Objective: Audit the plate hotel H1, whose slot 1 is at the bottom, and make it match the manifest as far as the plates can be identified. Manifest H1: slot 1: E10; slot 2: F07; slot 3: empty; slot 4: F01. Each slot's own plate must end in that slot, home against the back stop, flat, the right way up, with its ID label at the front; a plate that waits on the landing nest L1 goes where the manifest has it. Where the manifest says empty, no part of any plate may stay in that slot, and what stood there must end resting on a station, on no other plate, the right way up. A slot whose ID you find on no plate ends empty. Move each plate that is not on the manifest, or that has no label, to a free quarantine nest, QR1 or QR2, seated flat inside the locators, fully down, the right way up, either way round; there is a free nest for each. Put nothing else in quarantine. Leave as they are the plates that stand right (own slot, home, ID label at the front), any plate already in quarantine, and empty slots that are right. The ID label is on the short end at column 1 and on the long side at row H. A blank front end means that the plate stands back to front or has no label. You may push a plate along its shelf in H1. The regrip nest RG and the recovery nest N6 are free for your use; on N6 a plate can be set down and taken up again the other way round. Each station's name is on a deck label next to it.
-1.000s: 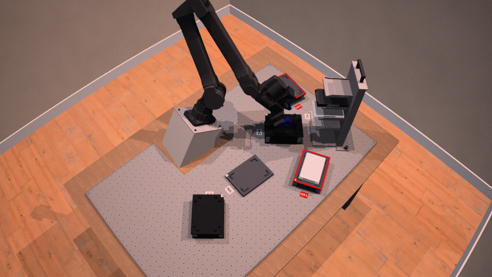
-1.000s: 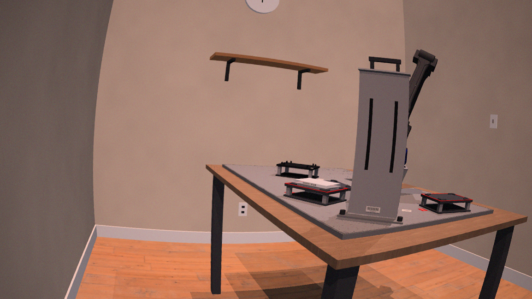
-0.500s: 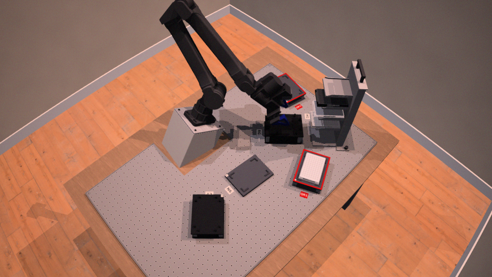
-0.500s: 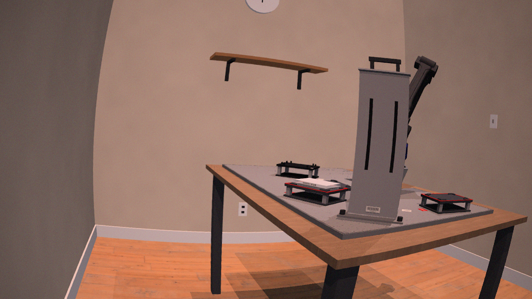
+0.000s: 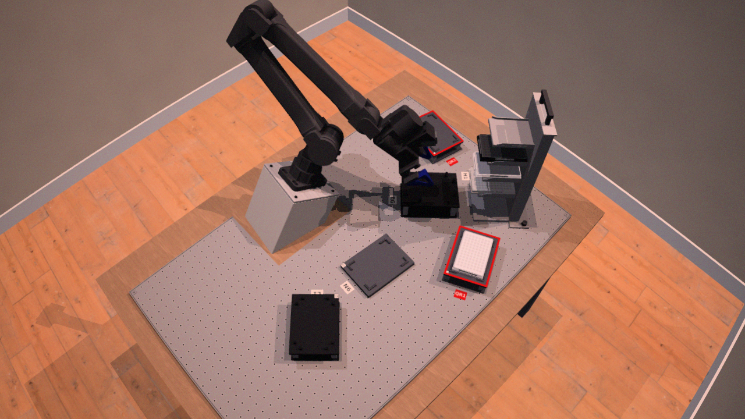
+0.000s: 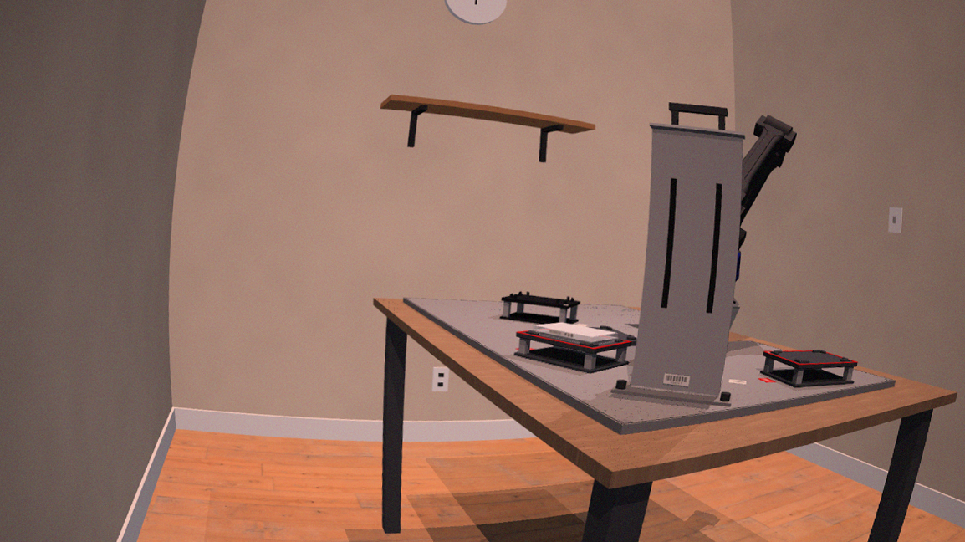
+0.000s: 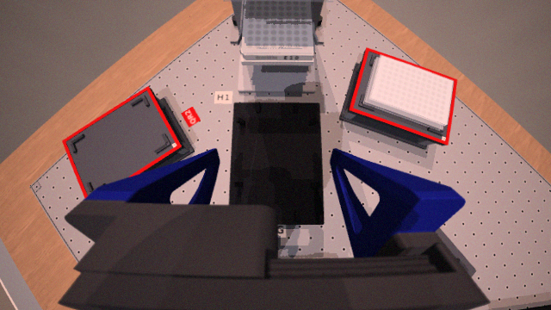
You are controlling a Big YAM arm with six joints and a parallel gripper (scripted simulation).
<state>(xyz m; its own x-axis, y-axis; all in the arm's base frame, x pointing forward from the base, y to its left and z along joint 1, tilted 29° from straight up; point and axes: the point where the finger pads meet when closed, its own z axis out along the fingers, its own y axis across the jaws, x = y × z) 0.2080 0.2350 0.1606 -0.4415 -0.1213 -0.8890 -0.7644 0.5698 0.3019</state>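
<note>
Top view – arm: the gripper (image 5: 419, 177) is held over the black regrip nest (image 5: 437, 200), just left of the plate hotel H1 (image 5: 536, 156).
Top view – hotel: plates are seen stacked in its slots, a dark one (image 5: 501, 149) under the top shelf and clear ones lower down; labels cannot be read from here.
Top view – quarantine: a white plate (image 5: 472, 254) is seated in QR1 (image 5: 454, 249); QR2 (image 5: 447, 136), at the far side, carries nothing.
Exterior view – hotel: only its grey back panel (image 6: 685, 259) is shown, so the slots are hidden.
Wrist view – gripper: the blue fingers are spread fully apart, nothing between them, straddling the regrip nest.
Wrist view – hotel front: a clear plate (image 7: 277, 36) is seen at the far edge – its label is too blurred to read.
Step in hand: probably the audit pass – fronts being inspected, nothing carried.
Next move: a closer, level look at each slot front is called for before any plate is pulled.
</note>
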